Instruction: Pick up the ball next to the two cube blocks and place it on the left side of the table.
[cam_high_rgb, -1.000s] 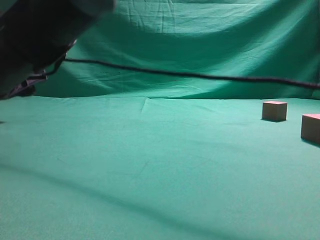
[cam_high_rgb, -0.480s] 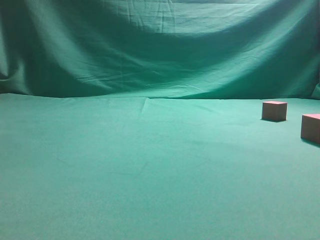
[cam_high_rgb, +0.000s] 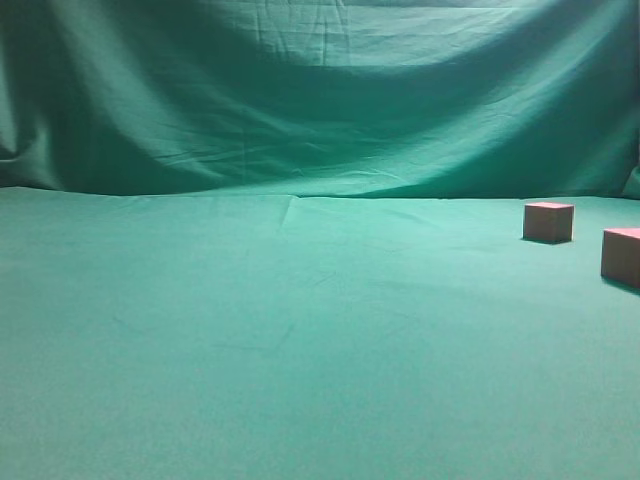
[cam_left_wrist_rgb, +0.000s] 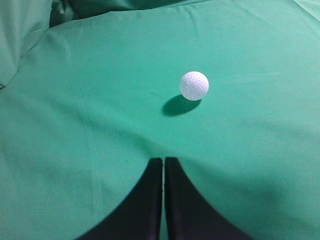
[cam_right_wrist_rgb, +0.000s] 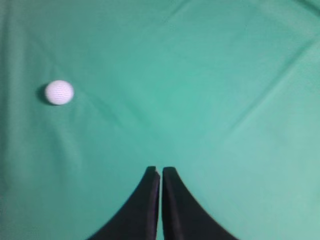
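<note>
The white dimpled ball (cam_left_wrist_rgb: 194, 85) lies on the green table (cam_left_wrist_rgb: 75, 125) in the left wrist view, ahead of and slightly right of my left gripper (cam_left_wrist_rgb: 163, 161), which is shut and empty. The ball also shows in the right wrist view (cam_right_wrist_rgb: 59, 92), far left of my right gripper (cam_right_wrist_rgb: 160, 171), also shut and empty. Two reddish-brown cube blocks sit at the right of the exterior view, one further back (cam_high_rgb: 548, 221) and one at the frame edge (cam_high_rgb: 622, 257). The ball and both grippers are out of the exterior view.
A green fabric backdrop (cam_high_rgb: 320, 90) hangs behind the table (cam_high_rgb: 300, 340). A fold of cloth rises at the upper left of the left wrist view (cam_left_wrist_rgb: 22, 35).
A dark arm and its cable, which crossed the upper left of the exterior view one second ago, have left that view. The cubes have not moved.
</note>
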